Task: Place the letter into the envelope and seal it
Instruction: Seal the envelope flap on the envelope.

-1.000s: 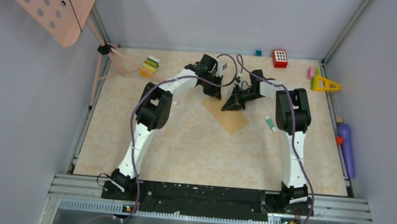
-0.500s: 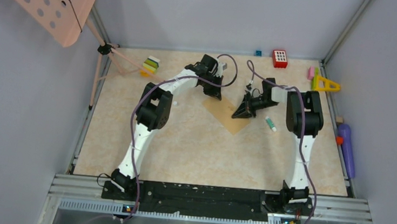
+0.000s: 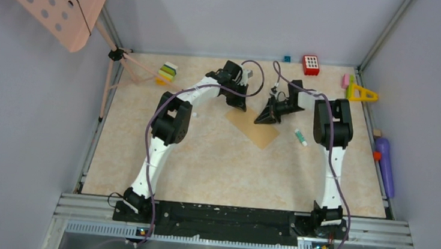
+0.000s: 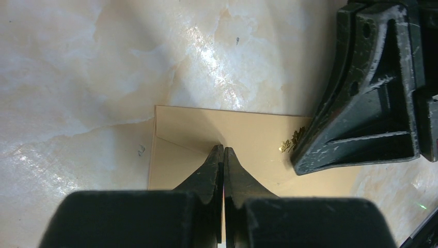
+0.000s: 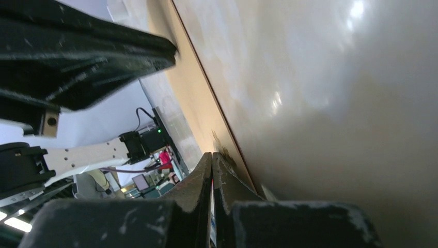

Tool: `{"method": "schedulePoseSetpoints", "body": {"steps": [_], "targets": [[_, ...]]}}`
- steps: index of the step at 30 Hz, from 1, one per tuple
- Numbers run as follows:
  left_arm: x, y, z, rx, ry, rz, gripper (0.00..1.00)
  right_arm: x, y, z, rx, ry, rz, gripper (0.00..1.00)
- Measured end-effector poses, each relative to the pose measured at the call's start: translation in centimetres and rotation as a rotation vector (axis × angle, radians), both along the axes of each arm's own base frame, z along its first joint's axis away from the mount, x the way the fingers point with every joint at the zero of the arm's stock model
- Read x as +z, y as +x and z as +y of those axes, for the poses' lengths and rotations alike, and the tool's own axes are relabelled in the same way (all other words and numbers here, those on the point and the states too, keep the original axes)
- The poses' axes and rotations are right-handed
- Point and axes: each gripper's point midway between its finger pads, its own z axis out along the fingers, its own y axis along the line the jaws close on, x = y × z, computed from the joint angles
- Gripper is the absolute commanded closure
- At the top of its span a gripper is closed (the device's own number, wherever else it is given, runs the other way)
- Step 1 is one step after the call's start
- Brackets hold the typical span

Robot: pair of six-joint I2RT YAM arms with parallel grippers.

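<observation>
The tan envelope (image 3: 256, 132) lies flat on the marbled table, turned like a diamond. In the left wrist view the envelope (image 4: 248, 129) shows its flap folded down, with a small gold leaf mark (image 4: 290, 145) on it. My left gripper (image 3: 240, 107) is shut, and its tips (image 4: 223, 150) rest on the flap's point. My right gripper (image 3: 259, 120) is shut too, with its tip (image 4: 302, 157) down on the paper by the gold mark. In the right wrist view the shut right gripper (image 5: 212, 155) touches the envelope (image 5: 193, 88) at its edge. The letter is out of view.
A white and green tube (image 3: 300, 137) lies just right of the envelope. At the far edge stand a red block (image 3: 310, 65), a yellow triangle (image 3: 360, 93) and stacked coloured blocks (image 3: 167, 71). A purple object (image 3: 385, 166) lies outside the right rail. A pink perforated stand (image 3: 54, 1) overhangs the far left.
My right gripper slid right and nearer along the envelope, then came back toward the far left. The left arm stayed still.
</observation>
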Motion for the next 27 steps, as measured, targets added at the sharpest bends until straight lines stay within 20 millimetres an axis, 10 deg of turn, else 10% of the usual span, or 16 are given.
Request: {"method": "schedulePoseSetpoints", "body": {"steps": [16, 27], "targets": [[0.0, 0.0, 0.0, 0.0, 0.0, 0.001, 1.0, 0.0, 2.2, 5.0, 0.027, 0.034, -0.03, 1.0], [0.0, 0.0, 0.6, 0.014, -0.007, -0.004, 1.0, 0.7, 0.2, 1.2, 0.028, -0.077, -0.074, 0.87]]}}
